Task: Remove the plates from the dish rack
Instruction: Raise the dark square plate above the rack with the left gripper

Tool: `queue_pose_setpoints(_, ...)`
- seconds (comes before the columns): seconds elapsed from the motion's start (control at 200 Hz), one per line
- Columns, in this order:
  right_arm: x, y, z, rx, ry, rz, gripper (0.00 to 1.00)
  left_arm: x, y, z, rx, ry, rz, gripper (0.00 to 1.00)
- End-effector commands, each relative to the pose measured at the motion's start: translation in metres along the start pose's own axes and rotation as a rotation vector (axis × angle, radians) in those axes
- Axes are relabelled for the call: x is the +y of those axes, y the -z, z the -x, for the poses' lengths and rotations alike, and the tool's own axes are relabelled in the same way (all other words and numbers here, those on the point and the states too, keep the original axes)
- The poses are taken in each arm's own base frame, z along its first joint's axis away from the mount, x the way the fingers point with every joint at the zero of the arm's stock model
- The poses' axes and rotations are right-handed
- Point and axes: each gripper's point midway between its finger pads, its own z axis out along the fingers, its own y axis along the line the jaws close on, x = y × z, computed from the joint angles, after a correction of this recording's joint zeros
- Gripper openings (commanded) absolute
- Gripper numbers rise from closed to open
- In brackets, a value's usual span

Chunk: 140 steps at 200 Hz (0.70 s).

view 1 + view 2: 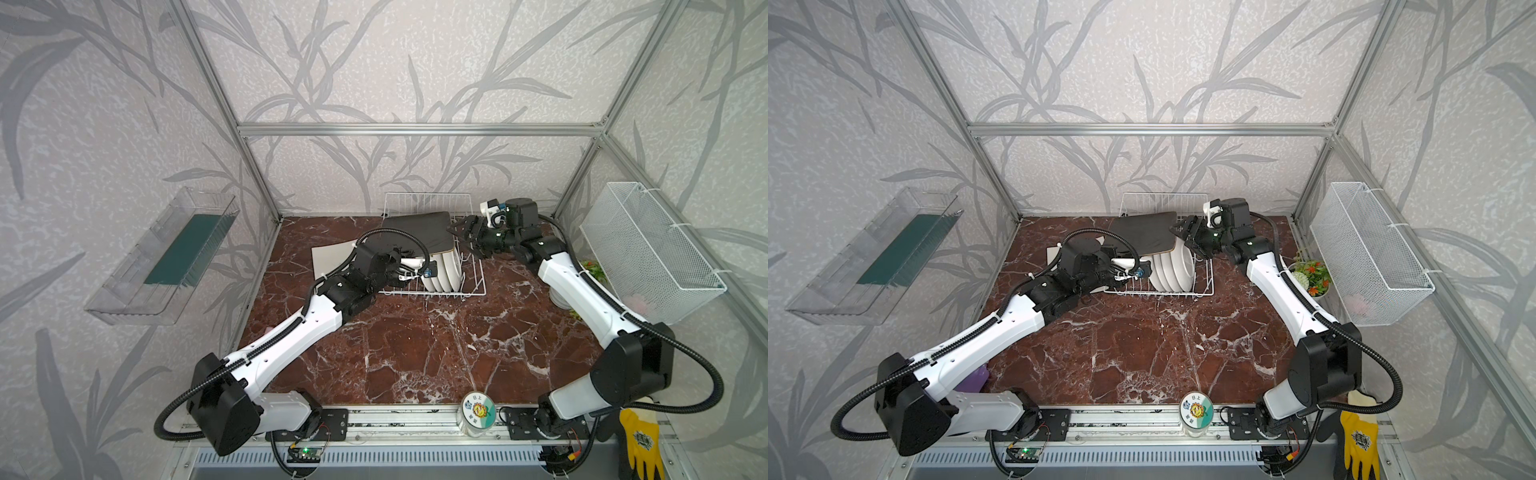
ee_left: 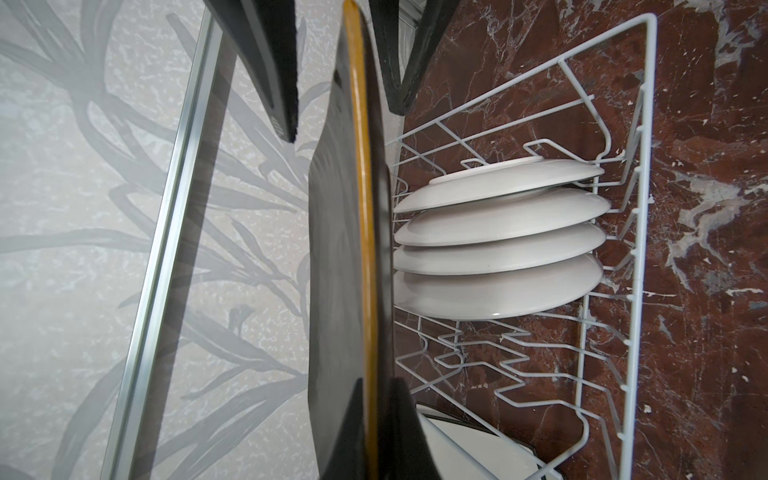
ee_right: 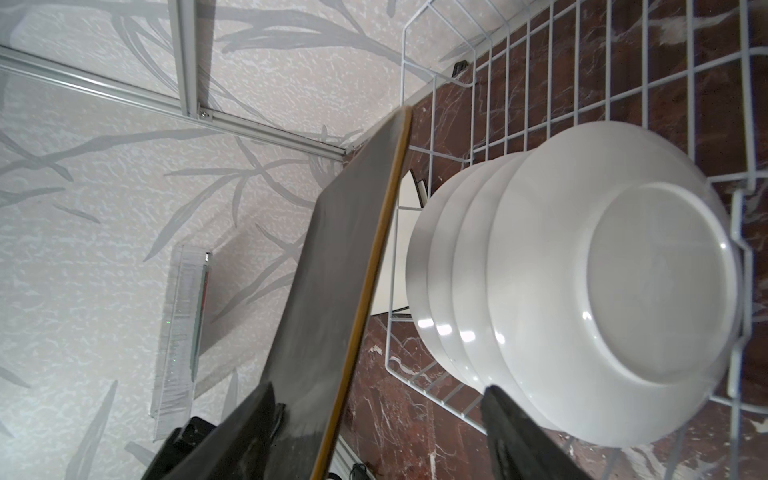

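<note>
The black plate (image 1: pixel 415 235) (image 1: pixel 1142 235) is lifted clear of the dish rack (image 1: pixel 473 286) (image 1: pixel 1204 291), just above the middle of both top views. It is tilted, its far edge higher and its yellowish rim showing. The left claw (image 2: pixel 374 432) is clenched on the plate's near left edge. In both top views a cable and the wrist mostly hide that grip.

The right claw (image 1: pixel 465 237) (image 1: pixel 1187 235) is at the plate's right edge, its jaws spread apart. The right wrist view shows the rim between the two fingers (image 3: pixel 519 436), with one finger well apart from the plate (image 3: pixel 332 291). The left wrist view shows the same claw (image 2: pixel 345 120) straddling the plate (image 2: pixel 349 249) without gripping it.

Four round white plates (image 1: pixel 442 270) (image 1: pixel 1173 268) (image 2: pixel 498 241) (image 3: pixel 582 291) stand on edge in the rack, packed together, below and right of the black plate. A pale square plate (image 1: pixel 332 259) (image 1: pixel 1052 253) lies flat on the table (image 1: pixel 415 353), just left of the rack. Whether it is one plate or a stack I cannot tell.

A white mesh basket (image 1: pixel 648 249) hangs at the right of the frame and a clear tray (image 1: pixel 166 257) at the left. A potted plant (image 1: pixel 1312 274) stands below the basket. A jar (image 1: pixel 478 409) with a flower sticker is at the bottom centre, with a yellow glove (image 1: pixel 640 440) to its right.
</note>
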Motion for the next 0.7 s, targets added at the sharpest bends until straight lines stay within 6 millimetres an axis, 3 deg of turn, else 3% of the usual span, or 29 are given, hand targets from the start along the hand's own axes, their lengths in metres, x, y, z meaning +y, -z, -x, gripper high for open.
queue_pose_setpoints(0.0,0.005,-0.006,0.000,0.021,0.029,-0.006,0.69,0.069,0.031,0.034,-0.112,-0.063,0.267,0.00)
queue_pose_setpoints(0.39,0.007,-0.031,-0.007,0.094,0.011,0.011,0.48,0.058,0.026,0.033,-0.111,-0.088,0.261,0.00)
queue_pose_setpoints(0.695,0.008,-0.033,-0.010,0.107,0.004,0.019,0.21,0.058,0.018,0.029,-0.113,-0.083,0.336,0.00)
